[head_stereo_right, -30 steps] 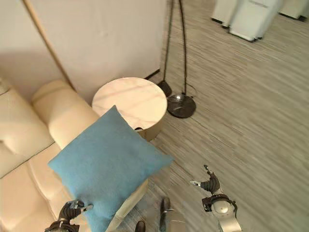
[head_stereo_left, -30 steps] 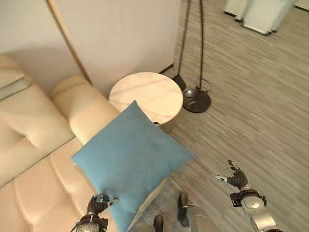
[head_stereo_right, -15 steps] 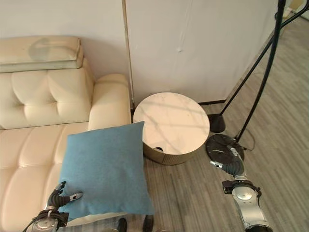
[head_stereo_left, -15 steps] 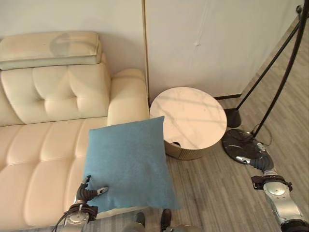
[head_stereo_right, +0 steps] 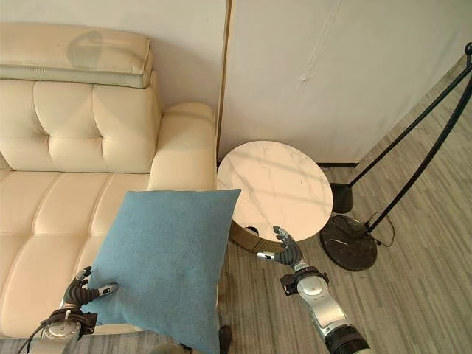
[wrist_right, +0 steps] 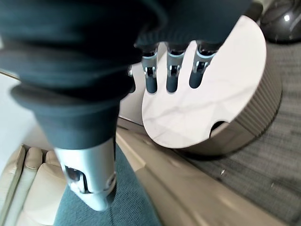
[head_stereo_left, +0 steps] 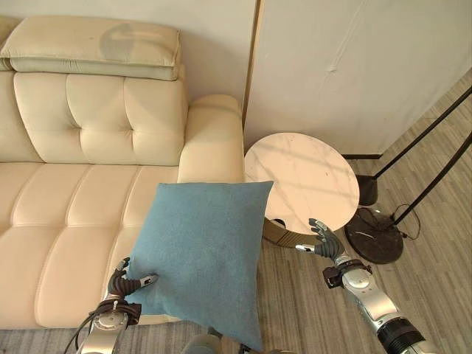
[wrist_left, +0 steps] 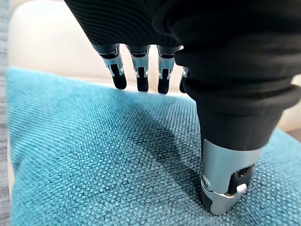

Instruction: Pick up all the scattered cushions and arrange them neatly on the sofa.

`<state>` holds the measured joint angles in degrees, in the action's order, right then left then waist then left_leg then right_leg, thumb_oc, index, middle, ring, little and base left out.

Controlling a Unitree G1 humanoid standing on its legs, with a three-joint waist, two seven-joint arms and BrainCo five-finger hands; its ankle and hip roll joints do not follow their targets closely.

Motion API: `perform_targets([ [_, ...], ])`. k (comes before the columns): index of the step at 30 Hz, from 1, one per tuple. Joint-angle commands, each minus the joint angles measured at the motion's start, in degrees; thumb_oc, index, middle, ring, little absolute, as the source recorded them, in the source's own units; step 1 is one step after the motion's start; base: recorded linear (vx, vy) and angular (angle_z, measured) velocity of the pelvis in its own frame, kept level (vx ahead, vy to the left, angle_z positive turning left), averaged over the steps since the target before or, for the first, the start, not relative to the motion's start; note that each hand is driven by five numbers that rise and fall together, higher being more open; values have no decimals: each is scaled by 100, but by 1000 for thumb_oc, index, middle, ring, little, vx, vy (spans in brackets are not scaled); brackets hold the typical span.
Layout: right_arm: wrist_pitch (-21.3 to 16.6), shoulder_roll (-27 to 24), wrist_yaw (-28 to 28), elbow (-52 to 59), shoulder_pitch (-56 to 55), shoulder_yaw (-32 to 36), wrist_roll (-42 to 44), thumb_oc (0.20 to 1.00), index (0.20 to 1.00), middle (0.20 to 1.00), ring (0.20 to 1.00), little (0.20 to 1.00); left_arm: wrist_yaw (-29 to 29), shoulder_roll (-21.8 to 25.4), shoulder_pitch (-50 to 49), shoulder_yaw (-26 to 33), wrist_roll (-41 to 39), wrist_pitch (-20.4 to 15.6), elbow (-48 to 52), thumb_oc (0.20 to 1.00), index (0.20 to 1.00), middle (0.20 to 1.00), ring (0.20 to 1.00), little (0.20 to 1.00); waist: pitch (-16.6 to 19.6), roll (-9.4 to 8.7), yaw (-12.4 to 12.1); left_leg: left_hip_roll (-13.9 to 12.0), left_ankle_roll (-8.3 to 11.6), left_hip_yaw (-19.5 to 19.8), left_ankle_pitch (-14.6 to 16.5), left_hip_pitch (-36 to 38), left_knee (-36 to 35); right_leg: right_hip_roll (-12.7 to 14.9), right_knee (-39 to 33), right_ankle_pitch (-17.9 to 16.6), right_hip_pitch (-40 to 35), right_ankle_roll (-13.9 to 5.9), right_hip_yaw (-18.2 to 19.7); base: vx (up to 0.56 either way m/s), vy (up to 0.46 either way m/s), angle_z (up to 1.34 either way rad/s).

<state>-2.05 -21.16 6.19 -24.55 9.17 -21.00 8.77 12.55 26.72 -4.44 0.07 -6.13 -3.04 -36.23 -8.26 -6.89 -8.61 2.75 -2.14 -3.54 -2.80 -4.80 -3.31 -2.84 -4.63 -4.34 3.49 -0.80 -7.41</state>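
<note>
Over the front edge of the sofa [head_stereo_left: 74, 214] a blue cushion [head_stereo_left: 203, 254] lay. It was square and tipped a little, so one corner pointed down at the floor [head_stereo_left: 435, 287] and its top edge ran nearly level. Its top right corner reached toward the round table [head_stereo_left: 306, 181] beside the sofa arm.

The left hand [head_stereo_left: 124, 283] touched the cushion near its lower left corner. The fingers [wrist_left: 141, 70] were spread past the edge of the blue cloth and only the thumb [wrist_left: 225, 179] pressed on it.

The right hand [head_stereo_left: 321, 240] was in the air just in front of the table, near the cushion's right edge but not touching it. Its fingers [wrist_right: 171, 70] were spread and held nothing.

A black lamp base [head_stereo_left: 377, 236] sat on the floor to the right of the table.

Half a second before, the right hand was a little lower and farther out. Now it had come in a little closer to the table and the cushion. The left hand kept its thumb near the same corner. The whole view had also shifted, so the camera had moved.
</note>
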Motion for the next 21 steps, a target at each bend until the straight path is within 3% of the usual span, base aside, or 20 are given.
perform_targets([
  [1, -132, 35, 45, -176, 156, -46, -277, 1000, 1000, 1000, 1000, 1000, 308, 213, 477, 104, -313, -361, -4, 1000, 1000, 1000, 1000, 1000, -4, -112, -71, -44, 301, 161, 379, -121, 263, 717, 332, 213, 206, -683, -283, -197, 90, 9],
  [4, -66, 293, 163, -611, 513, -249, -233, 1000, 1000, 1000, 1000, 1000, 433, 217, 759, -21, -433, -420, -121, 1000, 1000, 1000, 1000, 1000, -218, -36, -98, -8, 291, 215, 309, -339, 285, 761, 421, 135, 460, -688, -282, -135, 46, 8],
  [10, -41, 276, 201, -521, 948, -526, -476, 1000, 1000, 1000, 1000, 1000, 451, 338, 1045, -96, -593, -531, -10, 1000, 1000, 1000, 1000, 1000, -421, -27, -118, -2, 291, 191, 274, -567, 386, 794, 426, 14, 643, -721, -224, -68, 15, 1],
  [19, -95, -51, 119, 399, 645, -143, -709, 1000, 1000, 1000, 1000, 1000, 257, 412, 558, 279, -564, -566, 778, 1000, 1000, 1000, 1000, 1000, -389, 44, -38, -13, 244, 28, 325, -472, 380, 823, 445, -111, 680, -812, -80, -30, 36, -7],
  [21, -79, -125, 158, 569, 518, 84, -821, 1000, 1000, 1000, 1000, 1000, 234, 416, 475, 380, -604, -547, 915, 1000, 1000, 1000, 1000, 1000, -521, 95, -44, -92, 210, -8, 280, -626, 540, 831, 941, 50, 777, -802, -94, -211, -28, -23],
])
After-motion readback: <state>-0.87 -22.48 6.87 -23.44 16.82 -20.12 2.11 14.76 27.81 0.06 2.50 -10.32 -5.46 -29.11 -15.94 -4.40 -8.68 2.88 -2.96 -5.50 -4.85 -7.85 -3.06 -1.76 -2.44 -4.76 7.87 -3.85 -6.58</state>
